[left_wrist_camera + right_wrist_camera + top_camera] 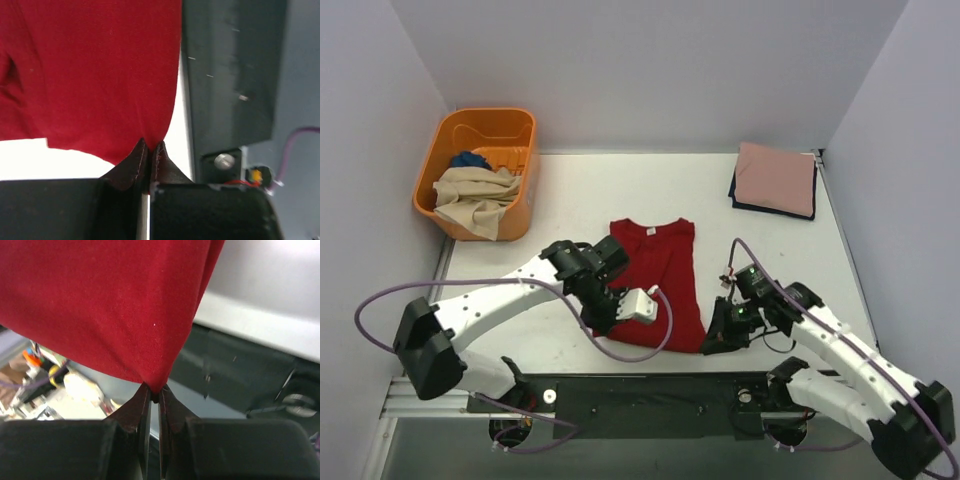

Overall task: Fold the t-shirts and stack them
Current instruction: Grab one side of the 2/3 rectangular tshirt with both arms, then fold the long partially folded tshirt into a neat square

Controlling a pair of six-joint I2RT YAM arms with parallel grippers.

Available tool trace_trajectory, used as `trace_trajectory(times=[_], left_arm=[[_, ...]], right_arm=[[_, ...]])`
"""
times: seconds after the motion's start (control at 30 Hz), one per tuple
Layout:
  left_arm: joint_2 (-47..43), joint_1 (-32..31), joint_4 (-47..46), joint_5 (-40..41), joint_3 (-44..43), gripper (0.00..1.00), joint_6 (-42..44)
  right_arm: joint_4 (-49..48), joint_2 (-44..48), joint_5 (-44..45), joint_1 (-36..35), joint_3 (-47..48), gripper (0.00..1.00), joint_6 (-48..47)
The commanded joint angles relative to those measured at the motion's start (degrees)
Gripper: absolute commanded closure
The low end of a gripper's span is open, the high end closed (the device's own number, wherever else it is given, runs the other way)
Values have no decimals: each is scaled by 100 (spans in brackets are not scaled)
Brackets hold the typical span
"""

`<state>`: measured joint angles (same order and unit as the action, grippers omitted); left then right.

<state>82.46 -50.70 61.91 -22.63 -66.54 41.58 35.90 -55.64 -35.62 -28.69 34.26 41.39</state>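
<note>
A dark red t-shirt (pixel 660 280) lies folded lengthwise on the white table, collar at the far end. My left gripper (pixel 603 320) is shut on its near left hem corner; the left wrist view shows red cloth (pixel 100 75) pinched between the fingertips (pixel 135 155). My right gripper (pixel 712 342) is shut on the near right hem corner; the right wrist view shows the cloth (pixel 110 305) hanging from the closed tips (pixel 141 395). A folded dusty pink shirt (pixel 775 178) lies on a navy one (pixel 735 192) at the far right. Beige (pixel 475 195) and blue (pixel 470 159) shirts lie in the basket.
An orange plastic basket (pixel 510 125) stands at the far left of the table. The dark front rail (pixel 650 395) with the arm bases runs along the near edge. Grey walls close in the left, back and right.
</note>
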Motion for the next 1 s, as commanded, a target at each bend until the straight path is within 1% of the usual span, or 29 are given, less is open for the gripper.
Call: trace_trajectory(times=[0.0,0.03,0.07,0.1,0.17,0.23,0.27,0.3,0.33,0.37,0.4,0.43,0.47,0.5,0.53,0.57,0.6,0.67,0.7,0.8,0.97], left_arm=[[-870,-300,2260,-969,45,100,315],[-993,-396,2412,-1075,28,100,385],[-1134,-406,2735,-1285,-60,100,420],[-1179,-406,2808,-1366,-121,100,247],[-1320,-388,2809,-1305,-174,100,97],[-1337,-240,2800,-1244,-262,100,78],[-1207,66,2809,-1261,-315,100,87],[-1118,260,2809,-1331,-455,100,104],[-857,802,2809,-1366,-543,100,113],[-663,1103,2809,-1393,-770,100,139],[-313,1489,2809,-1358,-886,100,148],[-161,1667,2809,-1245,-1139,100,218],[136,1921,2818,-1235,-1298,100,280],[252,2045,2818,-1243,-1552,100,419],[532,2185,2800,-1235,-1729,100,438],[804,2230,2739,-1156,-2035,100,464],[912,2318,2713,-1103,-2177,100,456],[1316,2441,2660,-928,-2556,100,482],[1578,2485,2607,-831,-2765,100,482],[2106,2617,2449,-673,-3074,100,491],[3204,2776,2264,-462,-3742,100,316]], right_arm=[[1672,991,485,-970,221,100,1327],[1796,1115,494,-1277,300,100,1598],[1989,1238,546,-1401,448,100,1705],[2061,1257,564,-1681,633,100,1880],[2140,1205,538,-1937,870,100,1996],[2071,1003,512,-1939,1090,100,1857],[2001,776,520,-1782,1161,100,1760],[1982,634,425,-1650,1327,100,1428],[1947,294,319,-1223,1390,100,1233],[1904,116,136,-957,1564,100,770],[1877,-242,125,-580,1671,100,574],[1859,-394,116,-342,1915,100,137],[1816,-796,99,35,2048,100,-50],[1772,-991,64,230,2302,100,-417],[1667,-1445,20,502,2435,100,-682],[1544,-1650,-7,583,2723,100,-806],[1517,-2096,-24,731,2874,100,-938],[1446,-2694,-33,899,3322,100,-1184],[1446,-3055,45,987,3585,100,-1246],[1289,-3646,11,1295,3973,100,-1370],[1165,-4848,-112,1374,4799,100,-1397]])
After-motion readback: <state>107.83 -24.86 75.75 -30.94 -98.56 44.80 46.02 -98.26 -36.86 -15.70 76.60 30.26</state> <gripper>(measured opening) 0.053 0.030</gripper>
